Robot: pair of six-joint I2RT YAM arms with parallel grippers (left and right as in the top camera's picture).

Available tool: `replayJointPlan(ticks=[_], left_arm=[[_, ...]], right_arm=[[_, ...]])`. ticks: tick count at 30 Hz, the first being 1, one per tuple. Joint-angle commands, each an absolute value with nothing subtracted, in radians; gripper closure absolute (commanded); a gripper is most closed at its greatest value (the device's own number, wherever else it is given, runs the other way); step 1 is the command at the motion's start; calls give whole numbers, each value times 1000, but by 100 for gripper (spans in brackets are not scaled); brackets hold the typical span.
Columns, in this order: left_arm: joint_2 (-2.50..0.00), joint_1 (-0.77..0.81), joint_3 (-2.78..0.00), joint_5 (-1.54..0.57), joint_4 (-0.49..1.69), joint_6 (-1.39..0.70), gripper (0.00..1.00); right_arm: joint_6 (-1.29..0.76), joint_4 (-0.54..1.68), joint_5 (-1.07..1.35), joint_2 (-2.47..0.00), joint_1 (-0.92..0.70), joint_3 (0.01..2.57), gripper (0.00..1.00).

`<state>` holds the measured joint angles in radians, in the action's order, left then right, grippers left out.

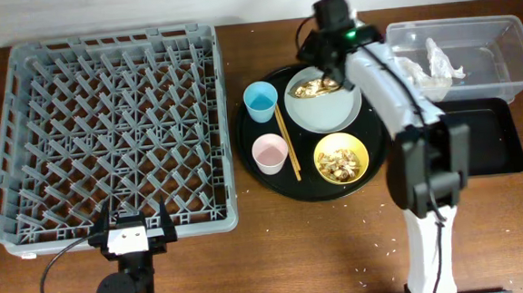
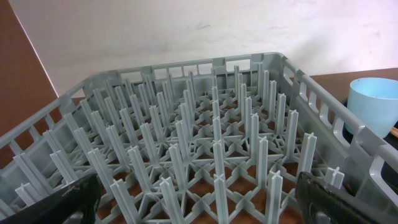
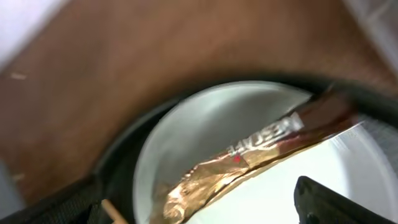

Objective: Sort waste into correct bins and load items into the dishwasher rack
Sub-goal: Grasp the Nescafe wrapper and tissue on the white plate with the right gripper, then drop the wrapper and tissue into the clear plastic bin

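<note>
The grey dishwasher rack (image 1: 115,128) fills the left side and holds nothing; it also fills the left wrist view (image 2: 199,137). On a round black tray stand the light blue cup (image 1: 261,101), the pinkish-white cup (image 1: 269,152), the chopsticks (image 1: 286,138), the pale grey plate (image 1: 332,113) and the yellow bowl (image 1: 340,157) with food scraps. A brown-and-gold wrapper (image 3: 249,155) lies on the plate (image 3: 205,118). My right gripper (image 3: 196,205) is open just above the plate, its fingers on either side of the wrapper. My left gripper (image 1: 132,229) is open and empty at the rack's near edge.
The clear plastic tub (image 1: 500,36) stands at the back right with crumpled white napkins (image 1: 436,61) in it. The shallow black rectangular tray (image 1: 488,137) lies in front of it. The blue cup (image 2: 376,102) shows past the rack's right wall. Rice grains dot the table front.
</note>
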<state>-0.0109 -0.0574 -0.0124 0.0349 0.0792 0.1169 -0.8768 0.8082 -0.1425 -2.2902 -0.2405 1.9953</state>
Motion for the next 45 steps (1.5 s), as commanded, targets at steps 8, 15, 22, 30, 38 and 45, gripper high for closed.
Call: replayJointPlan(ticks=[8,15,22,30,38,45], left_arm=[[-5,-56,-9,45,81,133,0],[-5,-56,-9,45,81,133,0],[-5,-56,-9,45,81,133,0],[-5,-56,-9,45,81,133,0],[-5,-56,-9,45,81,133,0],[-5,-56,-9,45,81,133,0]], right_arm=[[-984,843,-223,-2399,-270,1999,18],[-777,886,-241,-2423,-268,2000,88],[-425,953,-173,-2224,-216,2067,96],[-660,970,-165,-2104,198,2078,96],[-462,883,-40,-2166,276,2092,7],[-236,1251,400,-2020,29,2107,8]])
